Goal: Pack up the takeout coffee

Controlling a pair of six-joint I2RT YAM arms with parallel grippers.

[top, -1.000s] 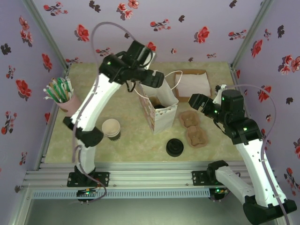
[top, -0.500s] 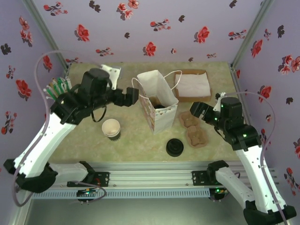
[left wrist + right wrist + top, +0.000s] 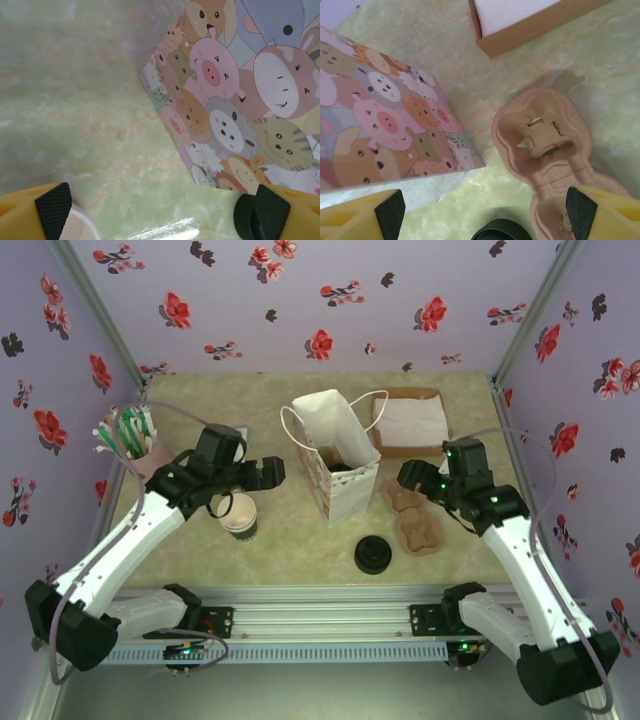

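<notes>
while both grippers stand wide open and empty, the coffee cup [image 3: 350, 457] shows as a dark shape inside the paper bag [image 3: 325, 420], just right of the left gripper [image 3: 271, 472] and left of the right gripper [image 3: 411, 476].

Bright, even light, soft shadows, slight glare on the table [image 3: 165, 226], hazy focus in left wrist view
</notes>
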